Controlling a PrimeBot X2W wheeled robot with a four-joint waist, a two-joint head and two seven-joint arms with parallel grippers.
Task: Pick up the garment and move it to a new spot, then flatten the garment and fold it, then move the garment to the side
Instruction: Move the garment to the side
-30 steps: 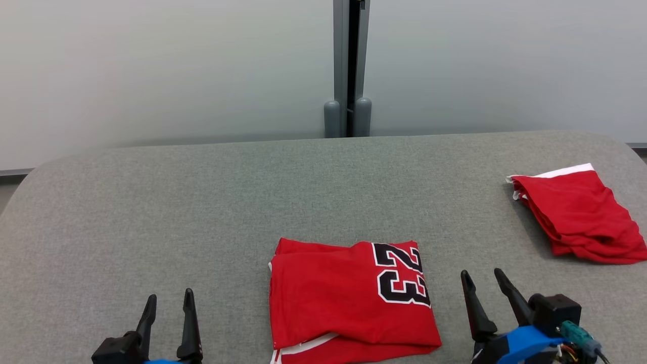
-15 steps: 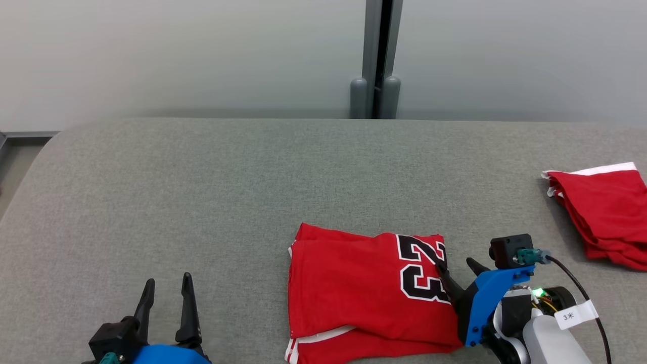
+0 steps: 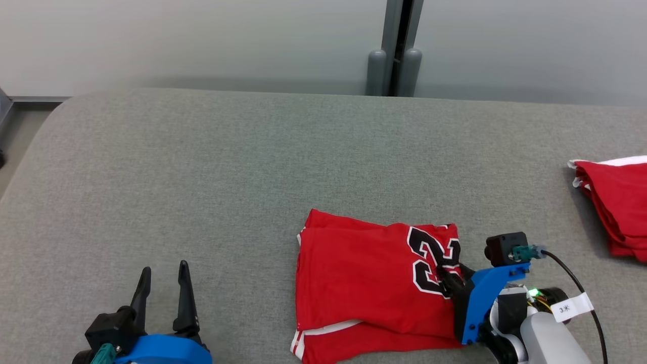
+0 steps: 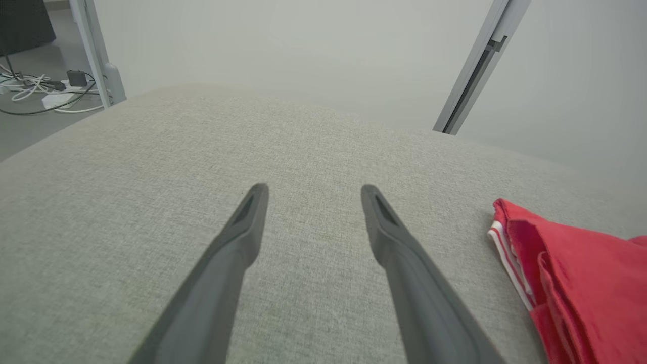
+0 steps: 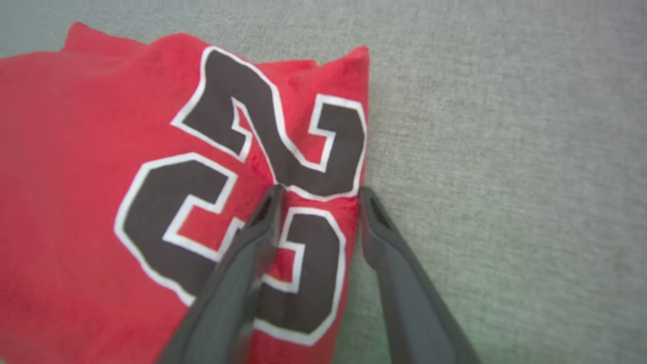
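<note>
right wrist view: right hand (image 5: 321,192) part-open astride the edge of the half-cropped garment (image 5: 91,116), clamping nothing.

Grey fabric surface (image 3: 202,151), perhaps a bed, with folded jersey (image 3: 364,273) and second red garment (image 3: 619,202).

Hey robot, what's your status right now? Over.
Left gripper open, above table. Right gripper open, straddling numbered edge of folded jersey. Second red garment far right, not in the way.
</note>
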